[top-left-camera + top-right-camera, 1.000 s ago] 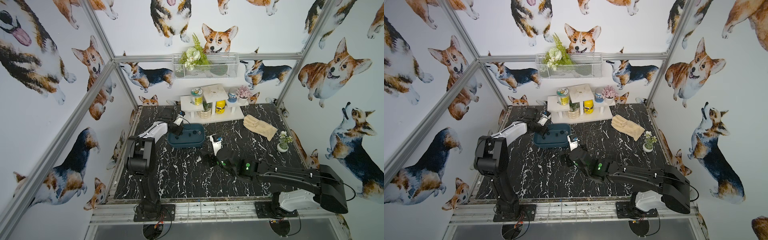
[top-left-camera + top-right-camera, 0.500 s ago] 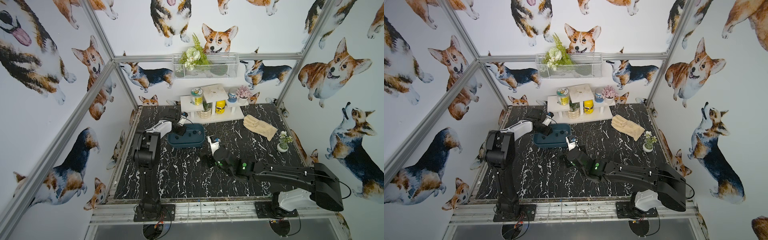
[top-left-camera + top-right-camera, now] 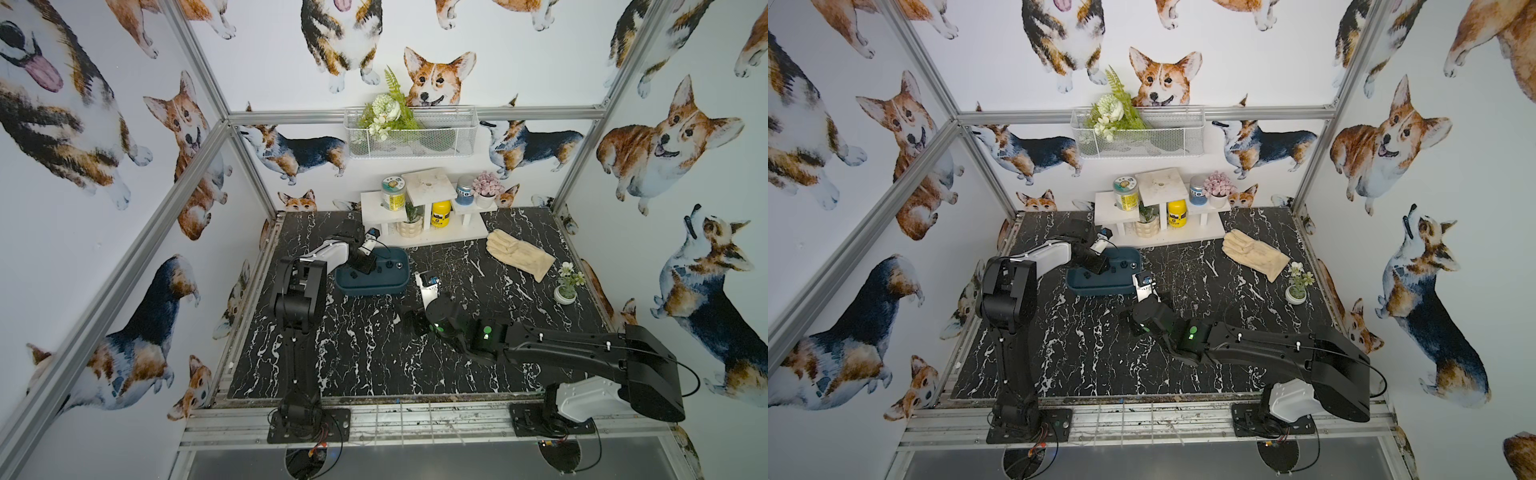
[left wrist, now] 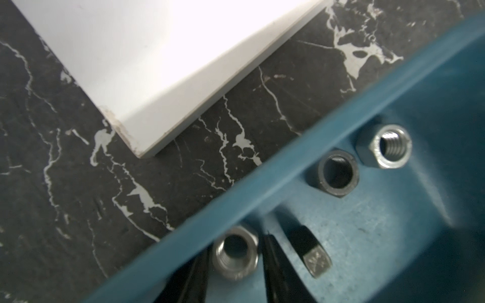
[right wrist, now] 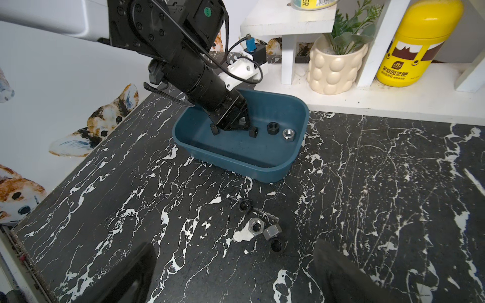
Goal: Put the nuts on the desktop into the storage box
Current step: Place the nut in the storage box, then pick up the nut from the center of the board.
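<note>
status: task partly complete; one nut at the point of deposit in the storage box.
the left gripper (image 5: 236, 123) is lowered into the storage box (image 5: 262, 170); its fingers (image 4: 275, 267) closely flank a silver nut (image 4: 235, 253) just inside the box wall, jaws narrowly parted, and whether they pinch it cannot be told. a black nut (image 5: 272, 128), a second silver nut (image 5: 288, 134) and others lie on the box floor. four nuts (image 5: 256, 225) lie clustered on the desktop (image 5: 131, 210), near the box front. the right gripper (image 5: 233, 259) hangs over that cluster, jaws fully spread, holding nothing. judged remaining work: free the flanked nut, then transfer the four loose ones.
</note>
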You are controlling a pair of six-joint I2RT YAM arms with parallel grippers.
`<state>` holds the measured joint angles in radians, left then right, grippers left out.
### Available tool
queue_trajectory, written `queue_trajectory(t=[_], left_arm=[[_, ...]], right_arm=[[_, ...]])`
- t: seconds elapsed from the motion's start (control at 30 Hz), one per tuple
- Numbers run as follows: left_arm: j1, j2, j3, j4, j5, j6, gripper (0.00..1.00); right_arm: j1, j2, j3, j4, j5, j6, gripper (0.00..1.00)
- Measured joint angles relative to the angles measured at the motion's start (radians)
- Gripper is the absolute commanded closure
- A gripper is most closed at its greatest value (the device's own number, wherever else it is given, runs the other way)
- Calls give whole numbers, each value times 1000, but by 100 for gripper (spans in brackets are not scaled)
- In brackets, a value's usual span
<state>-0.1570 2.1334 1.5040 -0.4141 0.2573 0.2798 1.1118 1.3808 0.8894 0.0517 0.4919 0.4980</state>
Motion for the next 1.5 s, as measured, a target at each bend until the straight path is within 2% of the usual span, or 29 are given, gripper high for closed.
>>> queue_trajectory(t=[0.3, 0.5, 0.63, 0.73, 0.87, 1.0, 1.17, 1.3, 1.5], left_arm=[[0, -108, -45, -16, 24, -1, 46], [1, -264, -110, -39, 61, 7, 43], [21, -400, -196, -61, 110, 40, 40], [60, -490, -254, -94, 160, 61, 34], [97, -639, -360, -147, 224, 123, 28], [103, -764, -453, -211, 266, 210, 26], [104, -899, -572, -267, 306, 316, 25], [104, -985, -643, -283, 321, 370, 24], [104, -1004, -695, -302, 298, 407, 24]], right_arm=[[0, 6, 0, -32, 27, 18, 0], [-15, 42, 29, -91, 39, 26, 0], [-85, 87, 54, -137, -25, 81, 7], [-138, 140, 69, -184, -78, 134, 7], [-145, 252, 164, -282, -136, 176, 9], [-145, 420, 352, -422, -130, 246, 17], [-130, 582, 528, -599, -54, 357, 29], [-130, 640, 591, -677, -18, 430, 36], [-144, 660, 589, -695, -17, 486, 47]])
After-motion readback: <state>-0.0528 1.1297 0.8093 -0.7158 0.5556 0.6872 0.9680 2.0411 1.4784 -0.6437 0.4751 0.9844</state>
